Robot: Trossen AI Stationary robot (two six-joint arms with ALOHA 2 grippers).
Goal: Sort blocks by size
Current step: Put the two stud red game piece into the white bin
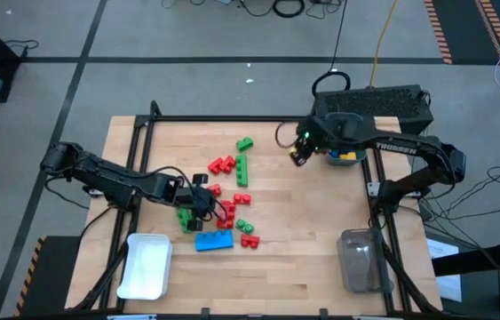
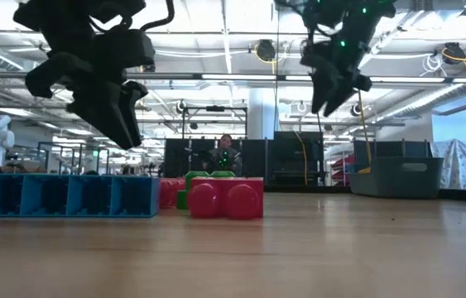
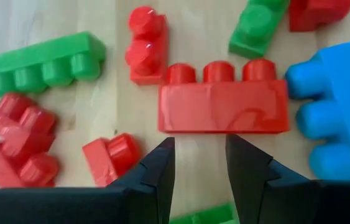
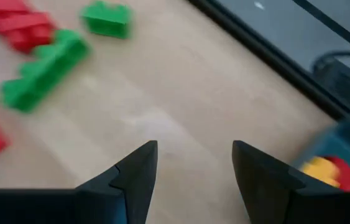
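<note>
While the empty, parted left gripper (image 3: 199, 165) hovers over a red three-stud block (image 3: 223, 98), a wider opening follows; the right gripper (image 4: 193, 171) hangs released.

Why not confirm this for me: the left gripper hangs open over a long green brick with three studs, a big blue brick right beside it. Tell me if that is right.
Wrong in one respect: the long three-stud brick is red, not green. The left wrist view shows the left gripper hanging open over it, with the big blue brick right beside it.
</note>
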